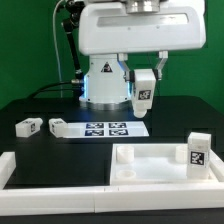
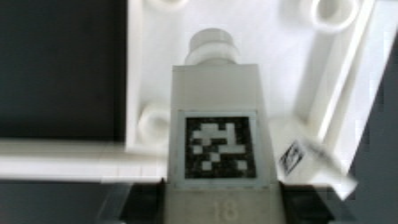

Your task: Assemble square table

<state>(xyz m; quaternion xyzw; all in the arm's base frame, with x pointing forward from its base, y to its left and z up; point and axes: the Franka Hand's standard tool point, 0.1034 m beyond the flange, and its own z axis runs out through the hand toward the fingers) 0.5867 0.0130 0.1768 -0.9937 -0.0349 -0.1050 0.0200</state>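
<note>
Four white block legs are in view. The held leg hangs at upper centre of the exterior view in the gripper, whose jaws are partly closed and clamped on its sides. The far-left leg and second leg lie at the exterior view's left, next to the one marker board. The fourth leg stands upright at the right end of the one square tabletop, lower right. One border rail runs along the lower left.
</note>
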